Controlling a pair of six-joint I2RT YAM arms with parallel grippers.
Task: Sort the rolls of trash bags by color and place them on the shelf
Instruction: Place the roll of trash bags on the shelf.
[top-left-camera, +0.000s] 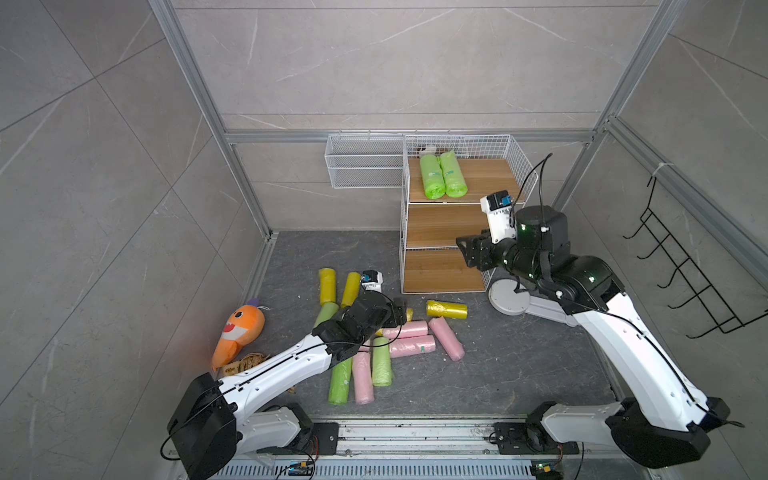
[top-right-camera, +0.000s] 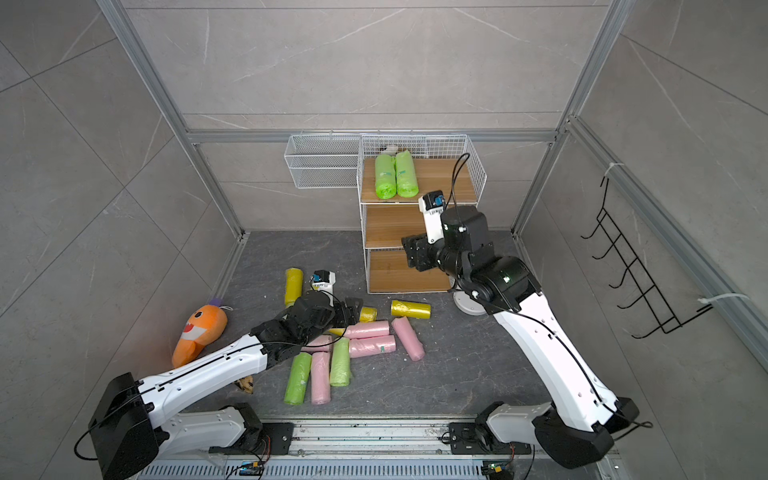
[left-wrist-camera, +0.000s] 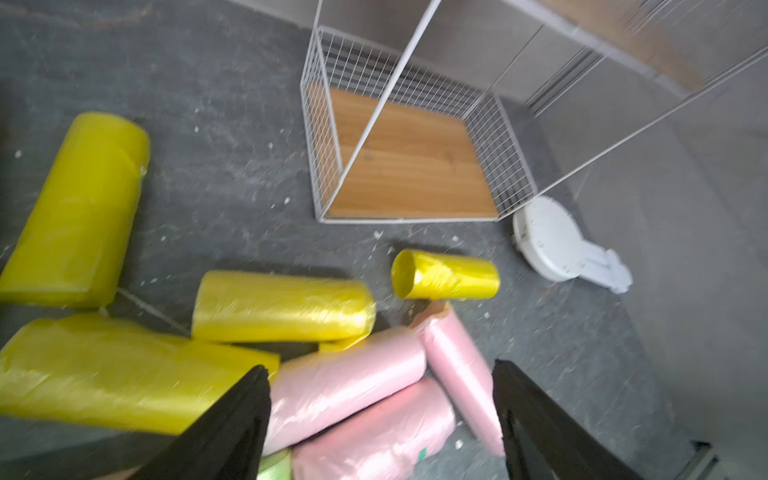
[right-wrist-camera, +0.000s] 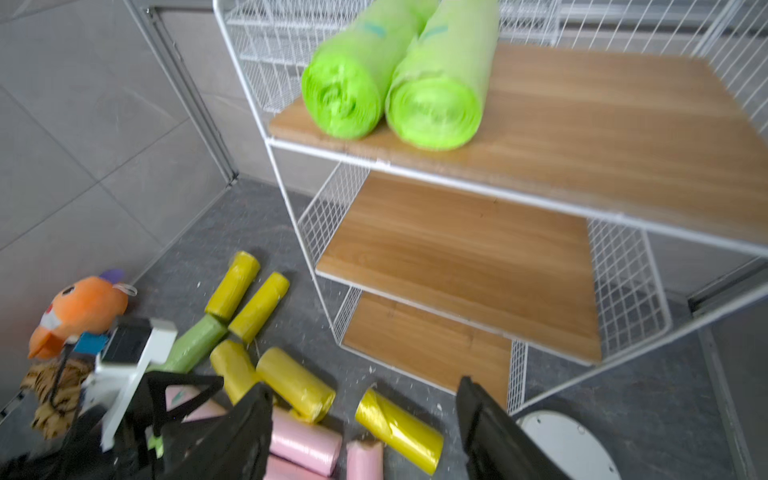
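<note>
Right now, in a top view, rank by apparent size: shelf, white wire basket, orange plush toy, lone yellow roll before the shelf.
1. shelf
2. white wire basket
3. orange plush toy
4. lone yellow roll
Basket hangs on the wall, toy lies on the floor: their order is unsure.

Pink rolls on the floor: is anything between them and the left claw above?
Nothing visible does. The left claw hangs open right over the pale pink crinkly plastic rolls, with only air between.

Lab cell (aluminium frame (top-left-camera: 282, 137), tiled walls (top-left-camera: 395, 62))
</note>
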